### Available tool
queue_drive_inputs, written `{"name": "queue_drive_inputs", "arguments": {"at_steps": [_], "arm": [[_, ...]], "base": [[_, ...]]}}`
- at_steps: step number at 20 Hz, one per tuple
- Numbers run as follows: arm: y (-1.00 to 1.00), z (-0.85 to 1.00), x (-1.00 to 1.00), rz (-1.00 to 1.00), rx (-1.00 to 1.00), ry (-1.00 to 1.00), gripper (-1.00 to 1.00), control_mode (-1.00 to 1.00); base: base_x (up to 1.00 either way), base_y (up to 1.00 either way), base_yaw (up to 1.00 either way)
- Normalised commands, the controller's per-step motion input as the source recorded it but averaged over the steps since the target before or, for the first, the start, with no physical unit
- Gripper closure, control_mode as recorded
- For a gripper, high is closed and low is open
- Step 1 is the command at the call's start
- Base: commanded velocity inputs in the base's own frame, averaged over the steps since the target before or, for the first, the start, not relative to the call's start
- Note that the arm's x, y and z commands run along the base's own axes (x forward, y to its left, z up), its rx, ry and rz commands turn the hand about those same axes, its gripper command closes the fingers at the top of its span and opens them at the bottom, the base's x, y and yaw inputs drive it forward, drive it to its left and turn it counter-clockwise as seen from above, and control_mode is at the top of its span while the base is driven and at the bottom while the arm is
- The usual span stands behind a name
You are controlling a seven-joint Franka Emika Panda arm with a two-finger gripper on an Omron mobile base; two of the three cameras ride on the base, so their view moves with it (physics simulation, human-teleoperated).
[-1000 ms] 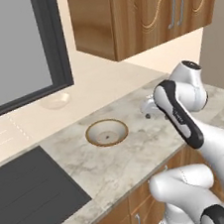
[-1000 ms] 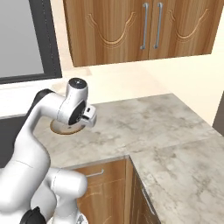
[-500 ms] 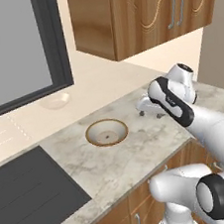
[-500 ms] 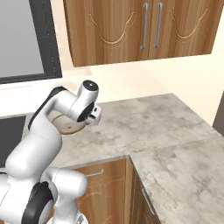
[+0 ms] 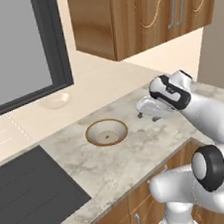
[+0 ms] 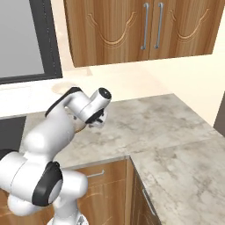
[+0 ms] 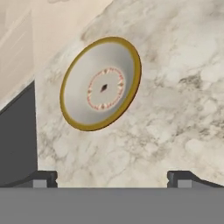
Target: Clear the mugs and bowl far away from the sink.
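Note:
The bowl, shallow with a brown rim and pale inside, rests on the marble counter, right of the black sink. My gripper hovers above the counter just right of the bowl, open and empty. In the hand view the bowl lies ahead and slightly left of my gripper, whose fingertips stand wide apart, with the sink's edge at the left. In the right base view my arm covers most of the bowl, and the gripper hangs over the counter. The mugs are out of view.
A faint pale reflection of the bowl shows in the glossy wall under the dark-framed window. Wooden wall cabinets hang above the counter. The counter runs right and turns a corner toward me.
The arm's upper links have dropped and swung to the right. The hand has crept slightly lower beside the bowl. The jaws stay open and the bowl has not moved.

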Motion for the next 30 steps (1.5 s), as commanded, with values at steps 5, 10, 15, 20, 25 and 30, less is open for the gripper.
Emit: {"name": "queue_drive_inputs", "arguments": {"at_steps": [5,10,15,20,25,30], "arm": [[0.21,-0.46,0.33,0.00,0.07,0.05,-1.00,-1.00],[0.21,-0.37,0.37,0.00,0.06,0.09,-1.00,-1.00],[0.09,-0.12,0.46,0.00,0.01,0.04,-1.00,-1.00],[0.01,-0.13,0.43,0.00,0.00,0.01,-1.00,-1.00],[0.04,-0.20,0.43,0.00,0.00,0.00,-1.00,-1.00],[0.05,-0.28,0.12,0.00,0.01,0.01,-1.00,-1.00]], "base": [[0.00,0.00,0.00],[0.00,0.00,0.00],[0.00,0.00,0.00],[0.00,0.00,0.00],[0.00,0.00,0.00],[0.00,0.00,0.00]]}}
